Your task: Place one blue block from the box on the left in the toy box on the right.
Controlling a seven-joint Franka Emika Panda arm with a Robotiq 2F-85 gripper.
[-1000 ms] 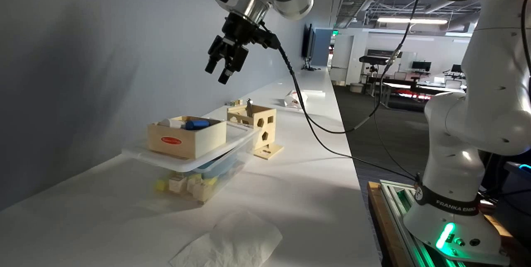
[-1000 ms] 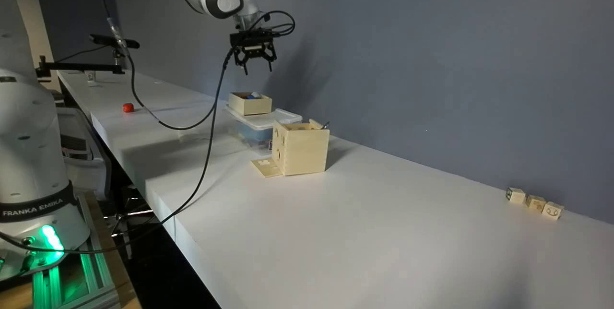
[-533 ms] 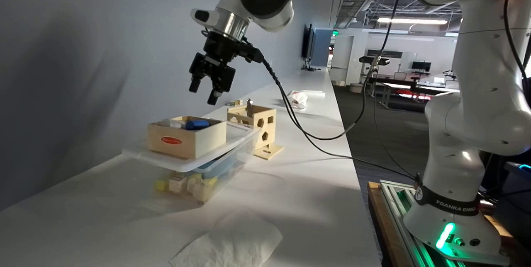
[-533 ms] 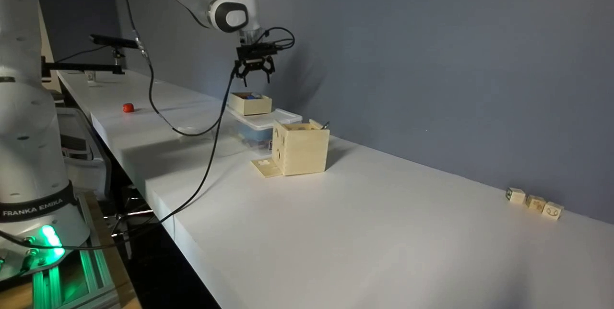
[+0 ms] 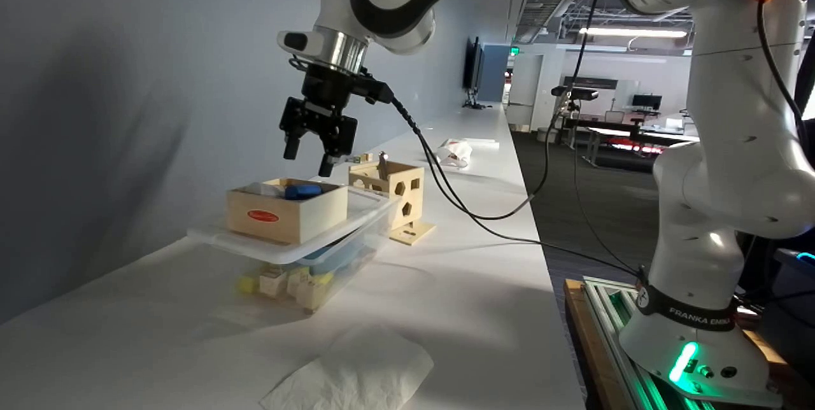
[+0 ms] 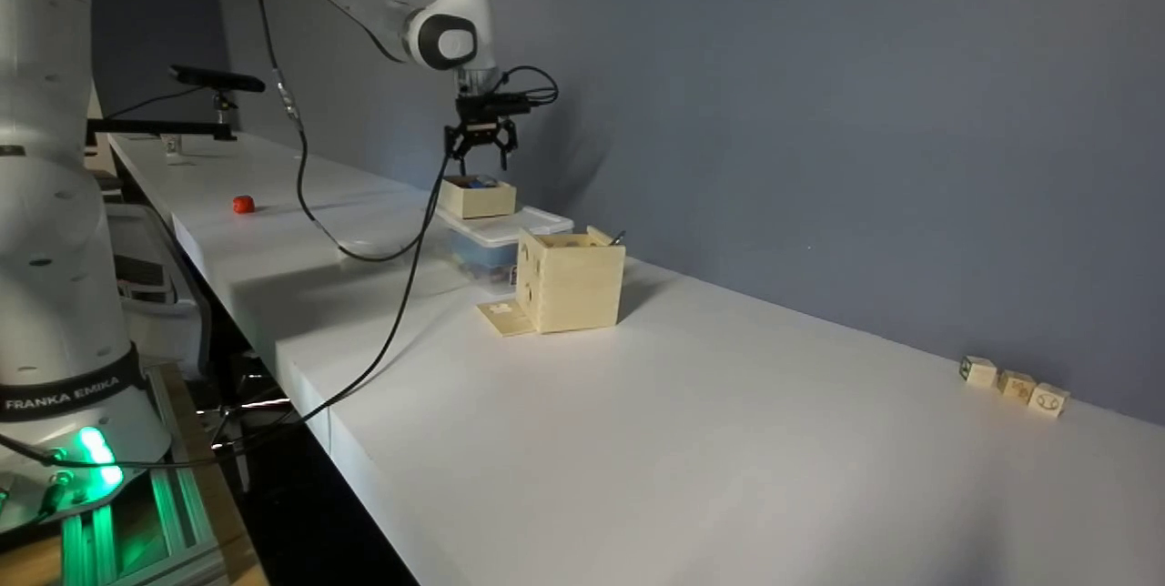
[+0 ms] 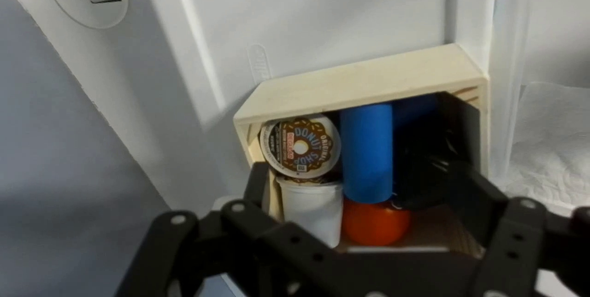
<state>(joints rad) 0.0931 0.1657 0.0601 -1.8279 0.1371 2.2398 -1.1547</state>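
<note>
Wrist view, looking down: the small wooden box (image 7: 364, 82) is framed below the gripper (image 7: 362, 179), and wide, very wide, are the jaws spread! Inside the small wooden box the blue block (image 7: 367, 154), a smooth cylinder, is spotted near the middle, a second patch of blue (image 7: 415, 108) half lost in shadow just beside it. At one end of the box a coffee pod (image 7: 300, 147) is packed, with a white cup (image 7: 313, 209) right next to it, and something orange-red (image 7: 375, 225) is partly hidden by the blue block. At the opposite end, a black item (image 7: 417, 168) is too dim to be made out. Over to both exterior views: the gripper is held above the small wooden box, which is carried on the white lid (image 5: 366, 209) of a clear bin (image 5: 353, 267). Near the small wooden box, and lower, the toy box (image 5: 411, 190) is seen standing on the table (image 5: 471, 308), shaped holes cut in its side. Well apart from the small wooden box, three little cubes (image 6: 1016, 385) are lined up by the wall (image 6: 819, 158), and a red object (image 6: 243, 204) is shown on the table too.
</note>
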